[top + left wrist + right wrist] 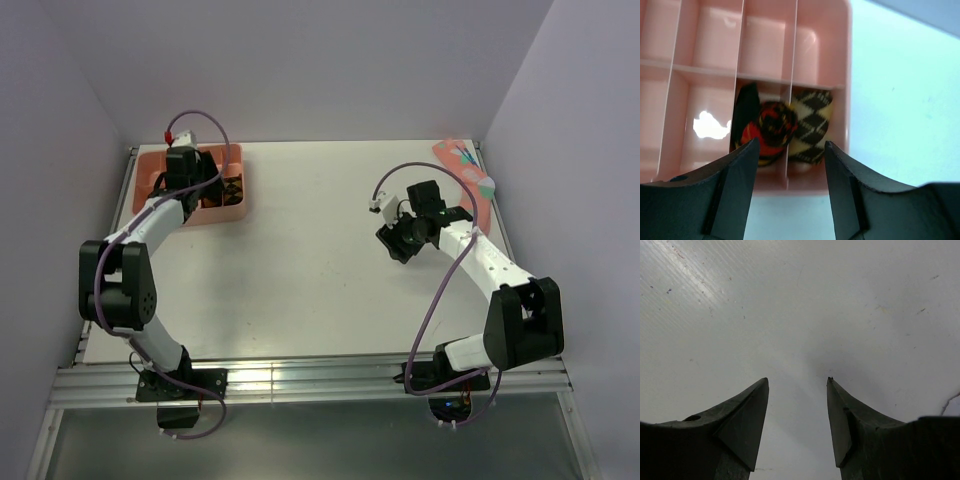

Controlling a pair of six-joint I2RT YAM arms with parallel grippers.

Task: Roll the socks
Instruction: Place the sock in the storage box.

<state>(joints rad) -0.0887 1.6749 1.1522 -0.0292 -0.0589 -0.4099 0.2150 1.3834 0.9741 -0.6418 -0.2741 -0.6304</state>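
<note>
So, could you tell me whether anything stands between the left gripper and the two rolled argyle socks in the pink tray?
Nothing visible does. The open left gripper hangs above the red-and-orange rolled sock and the tan-diamond rolled sock; only a thin divider of the pink plastic tray separates them.

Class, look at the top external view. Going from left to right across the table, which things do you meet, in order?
Pink divided tray with rolled argyle socks in it → right gripper → pink sock.
</note>
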